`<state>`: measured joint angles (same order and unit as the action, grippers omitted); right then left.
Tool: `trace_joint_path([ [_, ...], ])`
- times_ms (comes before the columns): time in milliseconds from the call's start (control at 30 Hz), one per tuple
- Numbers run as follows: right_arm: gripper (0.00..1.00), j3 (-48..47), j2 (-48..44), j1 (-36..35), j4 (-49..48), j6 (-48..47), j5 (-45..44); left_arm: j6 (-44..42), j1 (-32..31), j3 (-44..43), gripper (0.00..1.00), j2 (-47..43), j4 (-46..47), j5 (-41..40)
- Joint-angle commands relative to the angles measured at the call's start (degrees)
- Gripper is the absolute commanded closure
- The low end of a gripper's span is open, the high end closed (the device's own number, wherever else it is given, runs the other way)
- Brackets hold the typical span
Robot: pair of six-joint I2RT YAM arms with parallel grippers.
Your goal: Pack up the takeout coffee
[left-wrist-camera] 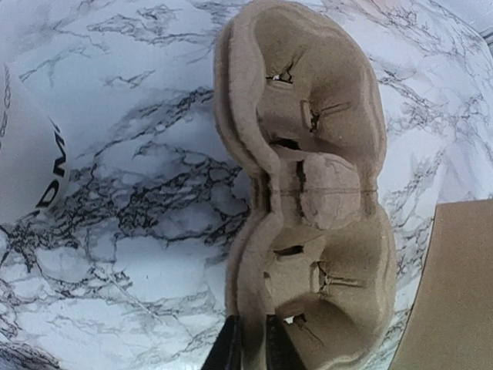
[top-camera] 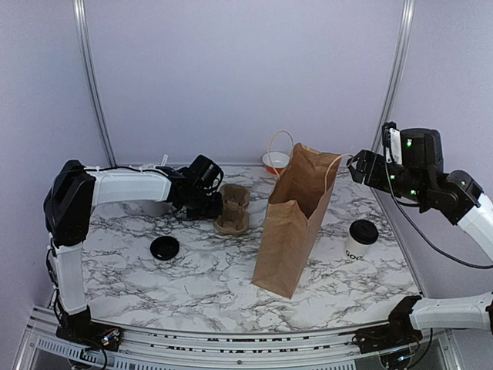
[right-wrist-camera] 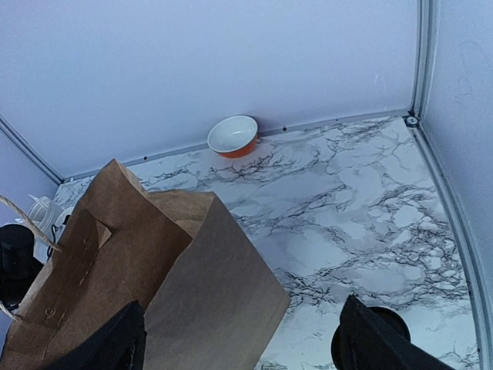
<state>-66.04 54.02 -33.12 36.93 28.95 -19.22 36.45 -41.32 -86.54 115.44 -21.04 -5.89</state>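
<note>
Plainly, the marble surface [top-camera: 192,270] carries a brown paper bag [top-camera: 289,231] standing upright with its mouth open, ready to take things from above. Near its top the right tool [right-wrist-camera: 240,343] hangs released and empty, probably placed to steady the bag. Left of the bag, the left tool [left-wrist-camera: 253,348] is opening just above the rim of the cup tray [left-wrist-camera: 323,193], likely so it can be moved. The takeout coffee [top-camera: 361,239] stands lidded just right of the bag, untouched.

Reaches low with left gripper [left-wrist-camera: 248,345], opening just above pulp tray [left-wrist-camera: 308,185] rim; holds right gripper [top-camera: 356,165] high, jaws wide.
</note>
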Motion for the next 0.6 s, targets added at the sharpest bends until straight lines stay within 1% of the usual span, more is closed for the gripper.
trace_joint_path([
  [0,0.16,-0.28,0.63,0.49,-1.41,0.85,0.79,1.00,-0.39,5.58,0.83,-5.46,2.81,3.09],
  [67,0.16,-0.31,0.93,0.49,-1.59,0.89,1.04,1.00,-0.72,8.03,0.82,-7.37,3.34,2.95],
  [133,0.16,-0.39,1.28,0.49,-1.68,0.88,1.17,0.81,-1.15,9.41,0.78,-8.72,3.46,2.50],
  [233,0.16,-0.45,1.77,0.52,-1.91,0.76,1.29,-0.09,-2.24,10.40,0.71,-9.96,3.41,0.51],
  [300,0.16,-0.44,1.94,0.56,-1.93,0.65,1.31,-1.11,-3.17,10.20,0.68,-10.08,3.41,-0.56],
  [467,0.16,-0.58,2.23,0.49,-1.79,0.19,0.83,-2.85,-6.20,6.26,0.63,-7.09,1.53,-1.82],
  [567,0.16,-0.78,2.23,0.51,-1.48,0.02,0.53,-4.76,-8.15,1.28,0.61,-3.53,-0.73,-3.59],
])
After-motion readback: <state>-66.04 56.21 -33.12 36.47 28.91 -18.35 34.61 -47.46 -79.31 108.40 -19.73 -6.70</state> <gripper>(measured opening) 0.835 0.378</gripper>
